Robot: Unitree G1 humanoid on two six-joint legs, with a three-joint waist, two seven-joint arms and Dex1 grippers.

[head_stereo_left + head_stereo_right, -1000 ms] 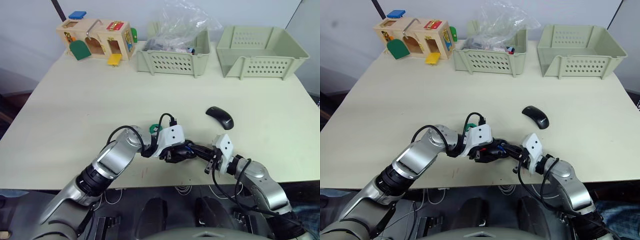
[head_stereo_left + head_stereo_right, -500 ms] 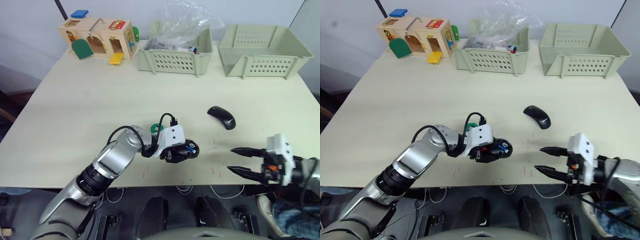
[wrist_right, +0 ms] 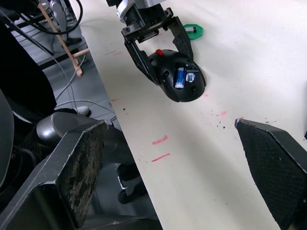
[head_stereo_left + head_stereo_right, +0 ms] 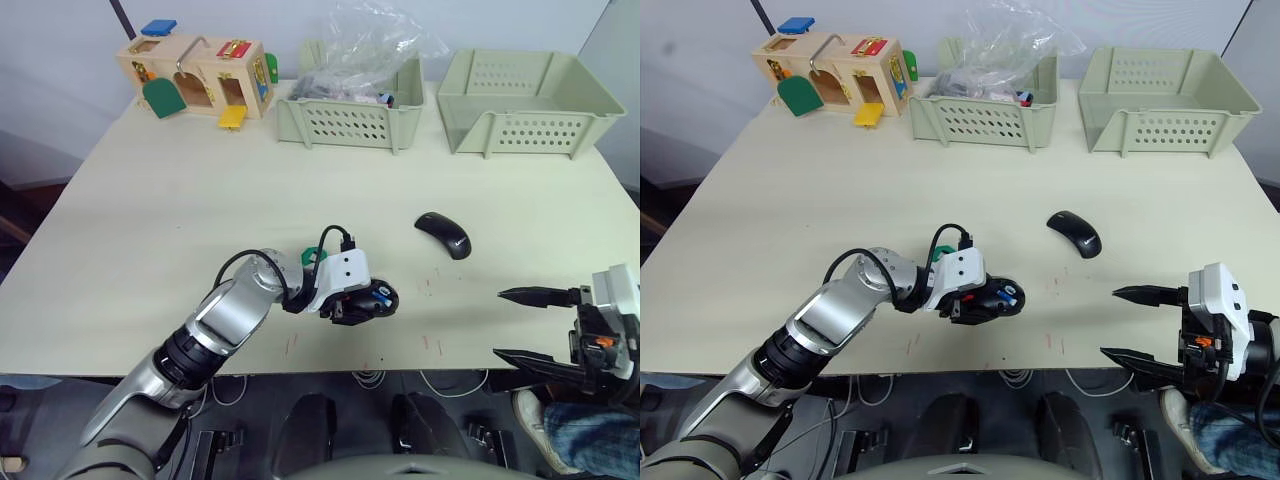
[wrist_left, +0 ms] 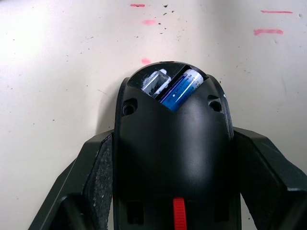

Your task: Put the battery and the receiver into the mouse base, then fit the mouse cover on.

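The black mouse base (image 4: 377, 298) with its red wheel lies at the table's front centre. My left gripper (image 4: 362, 304) is shut on it, one finger (image 5: 96, 177) pressed on each side. The blue battery (image 5: 181, 88) lies in the base's open compartment, next to a silvery metal part. A small dark-grey receiver (image 3: 193, 30) rests on a green disc (image 3: 197, 33) just behind the left gripper. Further right on the table lies the curved black mouse cover (image 4: 441, 234). My right gripper (image 4: 498, 322) hangs open and empty by the table's front right edge, well away from the base.
Two pale green baskets stand at the back: one (image 4: 345, 122) holds a clear plastic bag, the other (image 4: 520, 105) looks empty. A wooden toy house (image 4: 195, 78) is at the back left. Small red marks (image 4: 432, 343) dot the table.
My right gripper came off the battery in the base, opened wide and pulled back to the front right edge. The left gripper and the base stayed put.
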